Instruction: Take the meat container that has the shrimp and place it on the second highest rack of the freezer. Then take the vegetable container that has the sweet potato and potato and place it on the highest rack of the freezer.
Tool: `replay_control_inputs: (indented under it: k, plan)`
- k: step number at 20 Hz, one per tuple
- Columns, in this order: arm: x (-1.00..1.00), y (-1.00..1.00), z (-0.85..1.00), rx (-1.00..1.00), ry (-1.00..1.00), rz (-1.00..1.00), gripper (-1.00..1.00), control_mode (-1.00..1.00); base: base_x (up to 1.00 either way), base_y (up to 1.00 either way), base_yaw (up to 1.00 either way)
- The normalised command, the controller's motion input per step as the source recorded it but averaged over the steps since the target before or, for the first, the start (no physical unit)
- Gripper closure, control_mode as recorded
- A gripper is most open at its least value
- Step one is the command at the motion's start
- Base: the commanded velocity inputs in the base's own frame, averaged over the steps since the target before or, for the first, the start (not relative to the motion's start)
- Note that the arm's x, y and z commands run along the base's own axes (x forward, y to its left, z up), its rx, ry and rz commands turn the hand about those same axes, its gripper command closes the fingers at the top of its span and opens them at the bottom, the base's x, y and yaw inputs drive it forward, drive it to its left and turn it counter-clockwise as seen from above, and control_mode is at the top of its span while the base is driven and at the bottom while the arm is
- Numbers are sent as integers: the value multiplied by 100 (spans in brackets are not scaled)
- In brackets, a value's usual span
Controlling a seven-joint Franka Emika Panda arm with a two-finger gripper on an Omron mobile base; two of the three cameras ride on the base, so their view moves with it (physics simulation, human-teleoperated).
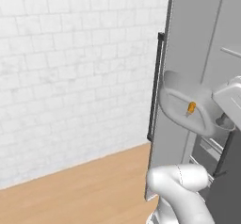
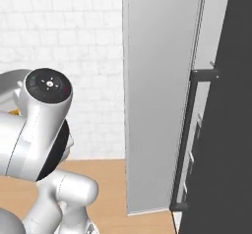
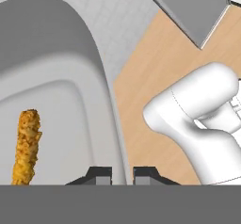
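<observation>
The meat container (image 1: 176, 103), a wide shallow grey tray, hangs tilted in the air in front of the freezer (image 1: 188, 35). The small orange shrimp (image 1: 191, 107) lies in its hollow. My gripper (image 1: 224, 120) holds the tray's right rim. In the hand view the gripper (image 3: 122, 174) is shut on the rim of the meat container (image 3: 70, 53), one dark tip on each side, with the shrimp (image 3: 27, 145) lying inside at the left. The freezer door stands open, its long dark bar handle (image 1: 155, 86) on the edge. The vegetable container is out of view.
Pale shelves and drawers (image 1: 209, 148) show in the freezer's opening at the right. A white brick wall (image 1: 70, 77) and a wooden floor (image 1: 84, 190) lie to the left. In the right base view the grey door (image 2: 160, 95) stands beside a dark panel (image 2: 224, 139).
</observation>
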Motion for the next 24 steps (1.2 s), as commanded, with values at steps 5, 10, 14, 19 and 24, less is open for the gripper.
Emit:
replay_control_inputs:
  k: [5, 10, 14, 19, 24]
  plan:
    - [0, 0, 0, 0, 0, 0, 100, 100, 38, 40, -50]
    - [0, 0, 0, 0, 0, 0, 100, 100, 0, 0, -59]
    - [0, 0, 0, 0, 0, 0, 100, 100, 0, 3, -59]
    - [0, 0, 0, 0, 0, 0, 100, 100, 0, 11, -61]
    - [0, 0, 0, 0, 0, 0, 100, 100, 1, 10, -61]
